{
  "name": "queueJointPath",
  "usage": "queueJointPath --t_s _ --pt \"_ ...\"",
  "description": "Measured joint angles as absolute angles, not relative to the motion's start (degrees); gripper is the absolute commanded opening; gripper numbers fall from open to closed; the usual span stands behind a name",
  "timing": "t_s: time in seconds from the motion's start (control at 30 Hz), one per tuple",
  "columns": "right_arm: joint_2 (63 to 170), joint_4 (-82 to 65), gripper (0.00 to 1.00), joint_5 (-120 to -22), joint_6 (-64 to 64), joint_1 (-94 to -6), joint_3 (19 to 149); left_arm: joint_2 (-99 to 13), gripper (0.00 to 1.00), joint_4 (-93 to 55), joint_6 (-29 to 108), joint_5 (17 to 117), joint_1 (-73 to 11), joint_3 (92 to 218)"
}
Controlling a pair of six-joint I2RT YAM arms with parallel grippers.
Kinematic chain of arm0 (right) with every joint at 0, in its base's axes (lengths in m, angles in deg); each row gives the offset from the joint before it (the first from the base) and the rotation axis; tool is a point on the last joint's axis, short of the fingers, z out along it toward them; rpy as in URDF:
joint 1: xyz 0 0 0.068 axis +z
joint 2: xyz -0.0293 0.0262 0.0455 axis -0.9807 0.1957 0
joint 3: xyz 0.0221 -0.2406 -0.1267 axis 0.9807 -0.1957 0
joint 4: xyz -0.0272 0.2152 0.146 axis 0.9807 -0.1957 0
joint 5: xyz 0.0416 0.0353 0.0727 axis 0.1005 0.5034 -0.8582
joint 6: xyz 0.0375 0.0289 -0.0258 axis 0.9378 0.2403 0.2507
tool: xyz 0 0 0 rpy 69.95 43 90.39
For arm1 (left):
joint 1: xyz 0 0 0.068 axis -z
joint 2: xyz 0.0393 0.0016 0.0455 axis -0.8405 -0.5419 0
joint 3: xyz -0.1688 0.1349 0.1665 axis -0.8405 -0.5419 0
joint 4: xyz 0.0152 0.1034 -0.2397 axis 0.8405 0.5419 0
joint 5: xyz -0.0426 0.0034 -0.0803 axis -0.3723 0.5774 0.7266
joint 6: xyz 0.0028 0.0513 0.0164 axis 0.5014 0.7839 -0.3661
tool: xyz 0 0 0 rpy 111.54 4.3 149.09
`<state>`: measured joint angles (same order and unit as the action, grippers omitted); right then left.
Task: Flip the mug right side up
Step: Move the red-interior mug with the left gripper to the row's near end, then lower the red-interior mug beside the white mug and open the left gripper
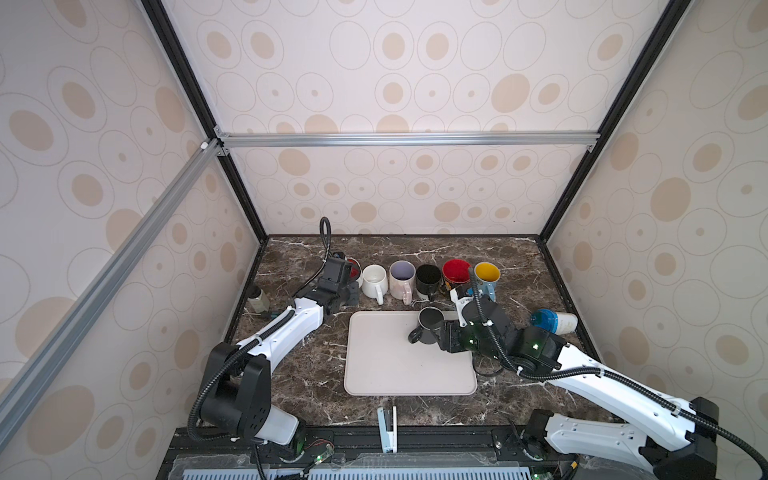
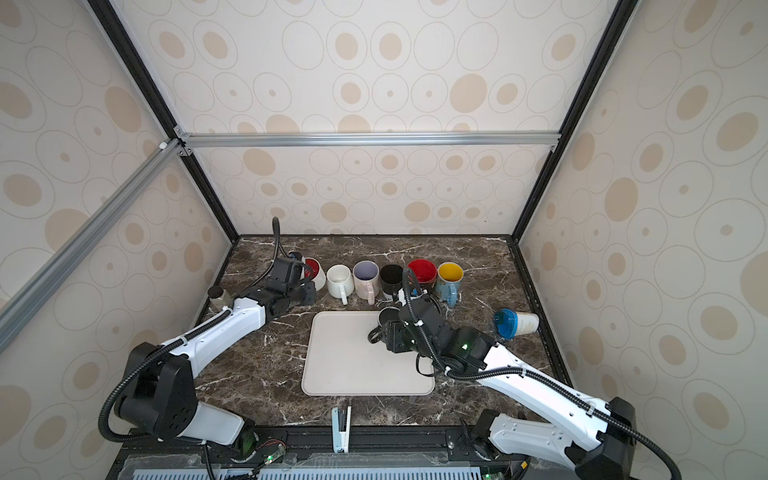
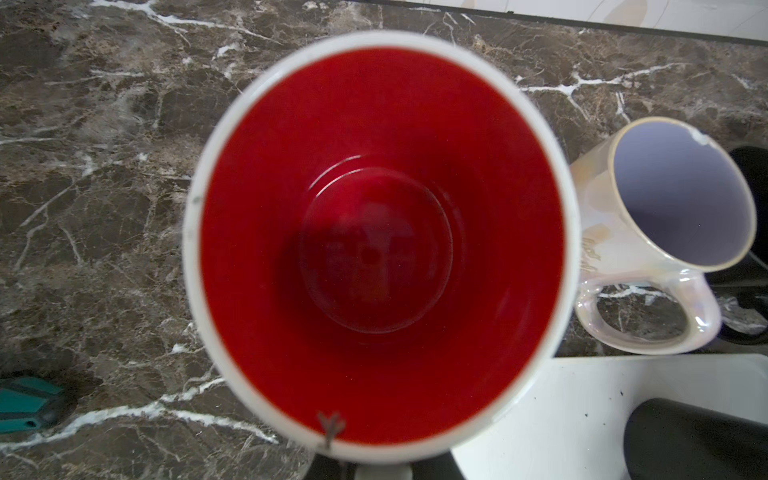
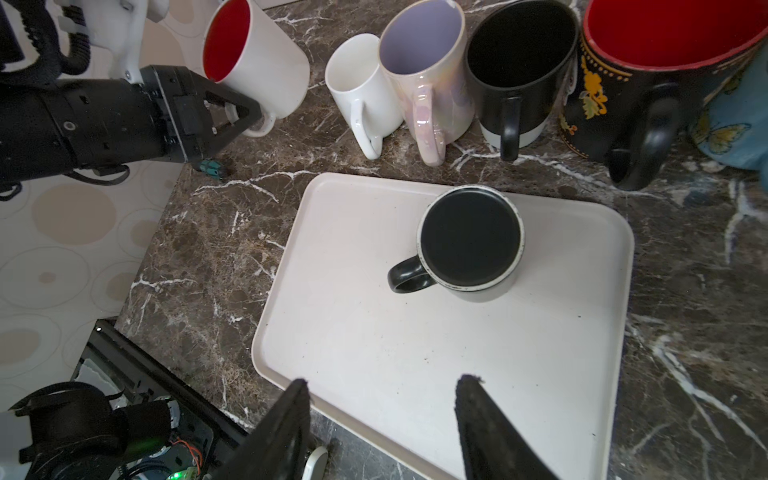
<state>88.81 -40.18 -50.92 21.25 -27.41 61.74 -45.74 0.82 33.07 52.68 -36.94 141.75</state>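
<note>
1. The black mug (image 4: 471,241) sits on the tray (image 4: 374,353), apparently base-up.
2. The right gripper (image 4: 384,380) hangs near it, jaws spread and empty. Centre them across the mug body before closing.
3. The left gripper (image 4: 249,110) is clamped on the red-lined mug (image 4: 266,70) by its handle. Keep clear of it.

1. Both top views are lit brightly and evenly; soft shadows are cast on the dark brown marble tabletop (image 1: 307,382).
2. In the left wrist view, the rim of the white mug with a red interior (image 3: 380,249) is slightly blurred, and the cream plastic tray (image 3: 561,415) is normally exposed.
3. The right wrist view's edges are stretched by wide-angle distortion.
</note>
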Motion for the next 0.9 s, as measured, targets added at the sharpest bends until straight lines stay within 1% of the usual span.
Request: queueJointPath --t_s 0.43,0.9 --pt "90.5 -42.4 0.57 -48.5 21.6 -27.4 61.7 -52.1 0.00 -2.4 33.3 52.8 -39.2 141.7" --pt "90.5 -43.8 0.57 -47.0 22.0 -27.4 61.7 -56.9 0.00 -6.3 33.3 53.0 -39.5 141.7"
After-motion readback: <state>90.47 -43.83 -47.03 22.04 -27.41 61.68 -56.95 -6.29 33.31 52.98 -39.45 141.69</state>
